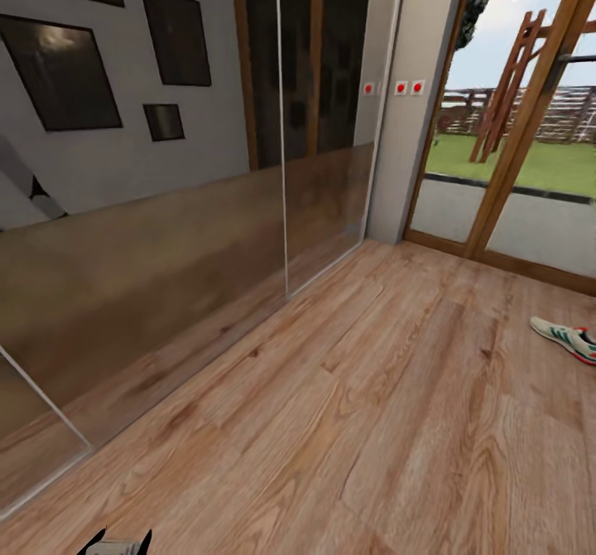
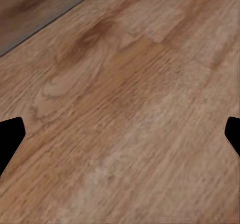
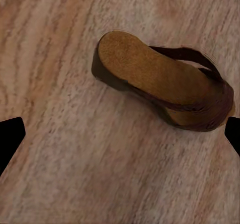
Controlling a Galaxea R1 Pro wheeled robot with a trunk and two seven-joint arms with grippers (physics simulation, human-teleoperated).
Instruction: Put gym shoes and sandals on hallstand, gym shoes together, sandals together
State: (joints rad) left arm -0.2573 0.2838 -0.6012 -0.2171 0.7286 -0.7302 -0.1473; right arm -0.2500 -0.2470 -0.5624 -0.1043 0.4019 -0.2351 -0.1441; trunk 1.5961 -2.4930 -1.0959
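One white gym shoe (image 1: 567, 340) with teal and red trim lies on the wood-plank corridor floor (image 1: 372, 422) at the far right, near the glass door. A brown sandal (image 3: 160, 81) with a tan insole and dark strap lies flat on the floor in the right wrist view. My right gripper (image 3: 120, 139) hovers open above the floor just beside it, and the sandal is not between the fingers. My left gripper (image 2: 120, 139) is open over bare planks; its dark fingertips (image 1: 116, 541) peek in at the head view's lower edge. The hallstand is out of view.
Mirrored sliding wardrobe doors (image 1: 165, 273) run along the left side of the corridor. A wood-framed glass door (image 1: 505, 182) to a garden stands at the back right. Floor stretches between them.
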